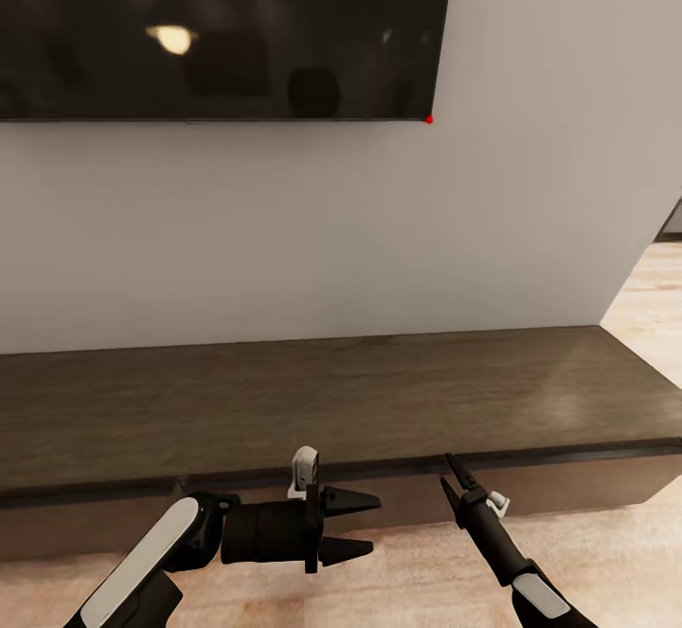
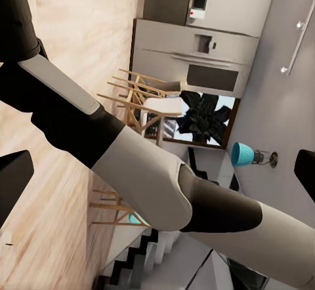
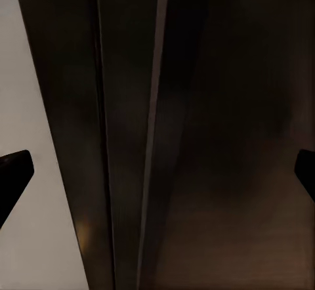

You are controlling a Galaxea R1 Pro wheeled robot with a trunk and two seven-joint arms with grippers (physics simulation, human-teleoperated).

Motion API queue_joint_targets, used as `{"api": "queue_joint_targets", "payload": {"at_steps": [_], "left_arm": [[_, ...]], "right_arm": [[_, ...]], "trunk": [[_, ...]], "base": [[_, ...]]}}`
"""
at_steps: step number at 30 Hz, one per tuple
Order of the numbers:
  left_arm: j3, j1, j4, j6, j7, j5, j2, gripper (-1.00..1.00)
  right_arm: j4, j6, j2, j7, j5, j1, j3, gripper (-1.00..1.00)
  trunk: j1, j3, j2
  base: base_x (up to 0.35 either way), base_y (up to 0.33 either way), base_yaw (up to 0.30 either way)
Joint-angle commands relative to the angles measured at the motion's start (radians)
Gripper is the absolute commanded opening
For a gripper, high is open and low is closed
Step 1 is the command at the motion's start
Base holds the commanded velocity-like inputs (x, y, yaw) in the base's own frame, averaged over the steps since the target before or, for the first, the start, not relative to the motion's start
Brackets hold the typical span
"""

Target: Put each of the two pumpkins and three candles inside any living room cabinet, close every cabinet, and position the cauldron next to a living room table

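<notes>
Head view: the long, low, dark-brown wooden cabinet (image 1: pixel 313 401) is seen running along a plain pale wall (image 1: pixel 313 230), its matt, faintly grained top bare and its flat, handle-less fronts all flush and shut. A large black glossy television screen (image 1: pixel 218 31) is mounted on the wall above it, with ceiling lights mirrored in the glass and a small red dot at its lower right corner. No writing or brand mark can be read on any surface. Pale wood-plank flooring (image 1: pixel 625 552) is seen in front of the unit and past its right end.

The left end effector (image 1: pixel 357 524), black with wedge-shaped fingers, is held sideways in front of the cabinet's front, pointing to the right, with its fingers spread wide and nothing between them. The right end effector (image 1: pixel 458 476) is pointed up at the front edge of the cabinet; its slim black fingers look close together from the head, yet in the right wrist view the fingertips (image 3: pixel 14 172) are set wide apart at both edges, with the dark wooden panels and a vertical seam lying close ahead.

In the left wrist view, the white-and-black right forearm (image 2: pixel 164 185) is crossed in front of a distant kitchen with wooden chairs (image 2: pixel 141 103) and a teal lamp (image 2: pixel 243 153).
</notes>
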Motion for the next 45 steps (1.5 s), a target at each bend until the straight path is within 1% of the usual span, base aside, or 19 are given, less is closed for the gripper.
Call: {"api": "queue_joint_targets", "payload": {"at_steps": [1,31,32,45], "left_arm": [[-0.001,-0.001,-0.001,0.0,0.009,0.011,0.001,1.0],[0.0,-0.001,0.001,0.0,0.009,0.011,0.001,1.0],[0.0,-0.001,0.001,0.0,0.009,0.011,0.001,1.0],[0.0,-0.001,0.001,0.0,0.009,0.011,0.001,1.0]], "right_arm": [[0.001,0.006,-0.001,0.003,-0.011,-0.001,0.008,1.0],[0.001,0.006,-0.001,0.003,-0.011,-0.001,0.008,1.0],[0.001,0.006,-0.001,0.003,-0.011,-0.001,0.008,-1.0],[0.001,0.007,-0.001,0.003,-0.011,-0.001,0.008,-1.0]], "trunk": [[0.0,-0.001,0.0],[0.0,-0.001,0.0],[0.0,-0.001,0.0],[0.0,-0.001,0.0]], "base": [[-0.012,0.0,0.0],[-0.001,0.0,0.0],[0.0,0.0,0.0],[0.0,0.0,0.0]]}}
